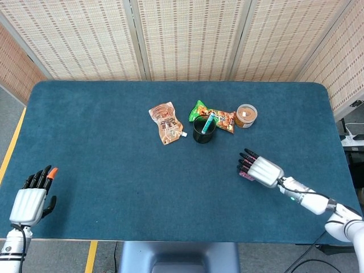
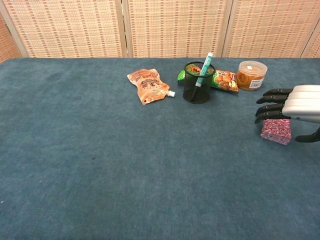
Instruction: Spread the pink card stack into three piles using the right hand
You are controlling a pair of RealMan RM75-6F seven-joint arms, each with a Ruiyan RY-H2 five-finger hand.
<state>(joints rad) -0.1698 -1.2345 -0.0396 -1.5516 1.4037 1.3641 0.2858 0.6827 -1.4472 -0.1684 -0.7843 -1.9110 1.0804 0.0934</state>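
Right of the table's middle, the right robot hand hovers fingers-spread, holding nothing, directly over the pink card stack. Light, slippery cards likely slide apart; pinch the stack's side edges.

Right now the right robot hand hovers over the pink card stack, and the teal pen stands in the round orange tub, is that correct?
Not quite: the teal pen stands in the dark green cup, not the round orange tub, as the chest view shows. The right robot hand does hover over the pink card stack.

Each hand — silver-white back, black fingers — on white forearm.
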